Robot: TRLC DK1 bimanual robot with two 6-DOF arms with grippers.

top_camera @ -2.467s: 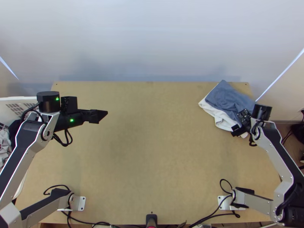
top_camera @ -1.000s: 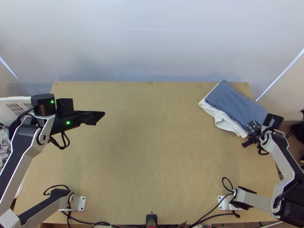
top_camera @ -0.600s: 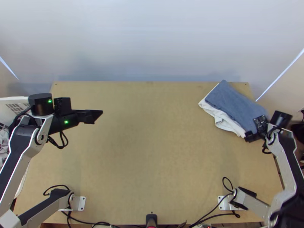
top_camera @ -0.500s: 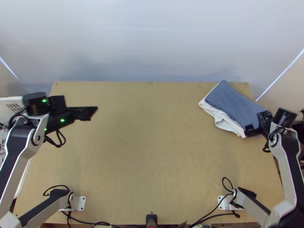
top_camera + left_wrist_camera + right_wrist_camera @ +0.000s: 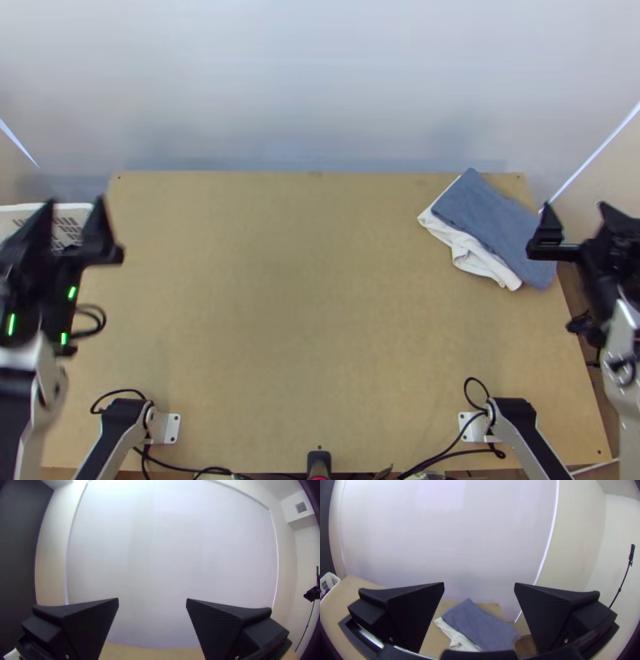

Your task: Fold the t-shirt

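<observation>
A pale, smooth screen (image 5: 320,80) stands beyond the light wooden table (image 5: 304,320). By its left edge sits a white slotted basket (image 5: 70,206) — contents unclear. Toward the far right corner, flat blue-grey cloth (image 5: 488,214) overlaps creased white cloth (image 5: 474,258). Left gripper (image 5: 76,202) and right gripper (image 5: 575,206) — wedge-shaped fingers spread wide.

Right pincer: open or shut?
Open. The right pincer has its two black fingers wide apart, and the blue cloth shows through the gap.
</observation>
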